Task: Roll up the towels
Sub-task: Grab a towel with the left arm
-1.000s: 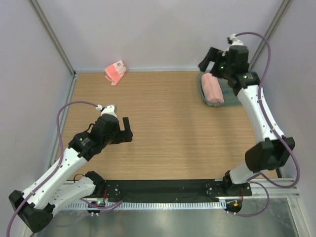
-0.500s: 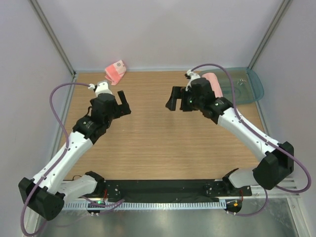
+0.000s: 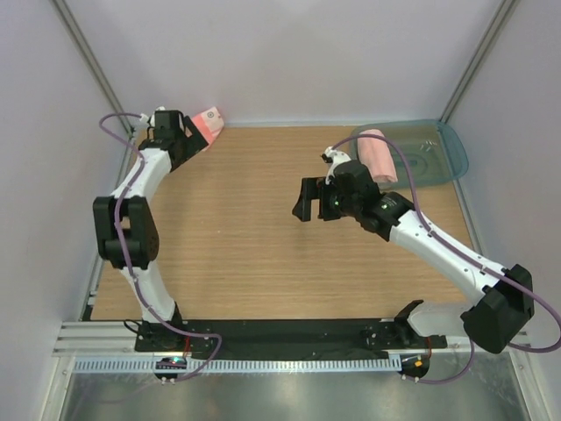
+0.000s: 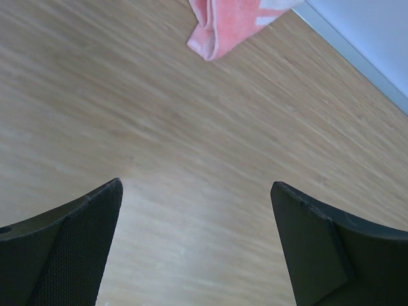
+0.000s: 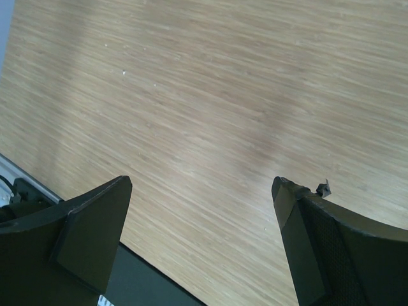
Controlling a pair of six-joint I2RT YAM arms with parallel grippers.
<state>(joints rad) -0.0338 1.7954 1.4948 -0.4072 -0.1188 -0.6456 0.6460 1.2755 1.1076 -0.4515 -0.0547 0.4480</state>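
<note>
At eleven o'clock, hard against the back wall, the striped towel lies crumpled. The left gripper hovers just beside it, jaws spread wide and empty. The plain towel lies rolled at one o'clock, on the tray. The right gripper, likewise released, hangs over the table near centre. A pinch so close to the wall may catch only one fold and drag the bunch instead of spreading it. The cloth possibly overhangs the table edge.
</note>
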